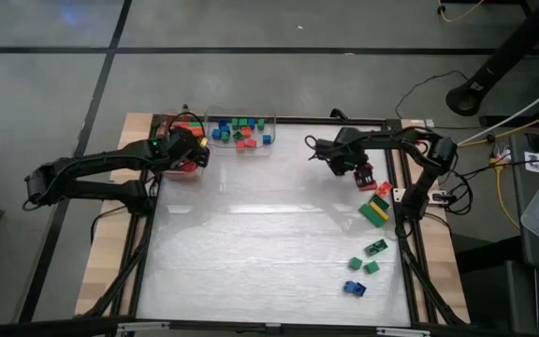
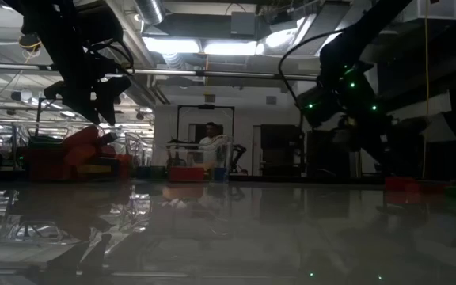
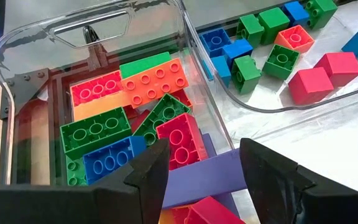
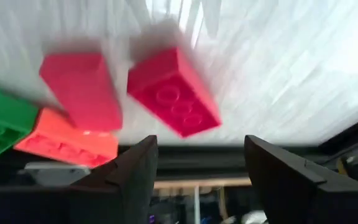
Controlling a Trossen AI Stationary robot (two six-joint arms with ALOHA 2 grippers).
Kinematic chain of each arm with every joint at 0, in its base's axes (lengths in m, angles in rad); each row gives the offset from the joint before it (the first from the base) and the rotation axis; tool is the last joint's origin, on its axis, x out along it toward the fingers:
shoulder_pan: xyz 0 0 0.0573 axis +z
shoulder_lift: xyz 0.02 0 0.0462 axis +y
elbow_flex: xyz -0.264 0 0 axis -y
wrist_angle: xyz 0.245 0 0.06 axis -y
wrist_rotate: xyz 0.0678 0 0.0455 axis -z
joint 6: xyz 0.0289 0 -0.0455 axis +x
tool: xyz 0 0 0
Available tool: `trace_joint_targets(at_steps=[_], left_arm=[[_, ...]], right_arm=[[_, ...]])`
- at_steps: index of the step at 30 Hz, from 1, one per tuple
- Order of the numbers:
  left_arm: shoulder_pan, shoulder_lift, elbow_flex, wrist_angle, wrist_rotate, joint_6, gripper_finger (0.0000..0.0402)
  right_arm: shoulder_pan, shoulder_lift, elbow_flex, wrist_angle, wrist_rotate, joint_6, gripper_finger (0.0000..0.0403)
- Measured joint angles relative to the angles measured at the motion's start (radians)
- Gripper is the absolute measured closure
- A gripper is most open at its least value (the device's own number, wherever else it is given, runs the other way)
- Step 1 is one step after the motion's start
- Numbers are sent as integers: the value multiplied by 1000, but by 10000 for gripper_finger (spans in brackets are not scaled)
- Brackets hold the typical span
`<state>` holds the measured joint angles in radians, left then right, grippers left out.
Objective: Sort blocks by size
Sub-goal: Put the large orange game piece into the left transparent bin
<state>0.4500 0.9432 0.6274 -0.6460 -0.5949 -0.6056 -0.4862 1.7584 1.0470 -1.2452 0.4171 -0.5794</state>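
I see the white table (image 1: 269, 234) in a dim workshop; left gripper (image 3: 201, 163) parted above the bin (image 3: 17, 56), right gripper (image 4: 197, 163) parted above blocks (image 4: 173, 90).

Grey floor (image 1: 251, 28) crossed by dark lines; bright ceiling lights (image 2: 188, 46) glow behind.

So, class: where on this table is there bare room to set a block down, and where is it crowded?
Free: the wide middle of the mat, between both arms. Crowded: the two clear bins at the far edge, and the right side, where loose blocks lie below the right hand.
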Motion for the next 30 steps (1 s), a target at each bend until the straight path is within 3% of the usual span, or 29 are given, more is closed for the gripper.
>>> trace_joint_targets(at_steps=[5, 15, 20, 30], left_arm=[[0, 0, 0, 0, 0, 0, 219], [0, 0, 0, 0, 0, 0, 219], [0, 0, 0, 0, 0, 2, 219], [0, 0, 0, 0, 0, 0, 219]], right_arm=[[4, 0, -15, 56, -52, -76, 166], [1, 0, -91, 57, -53, -85, 166], [1, 0, -148, 135, 22, -84, 166], [1, 1, -160, 200, 27, -75, 166]])
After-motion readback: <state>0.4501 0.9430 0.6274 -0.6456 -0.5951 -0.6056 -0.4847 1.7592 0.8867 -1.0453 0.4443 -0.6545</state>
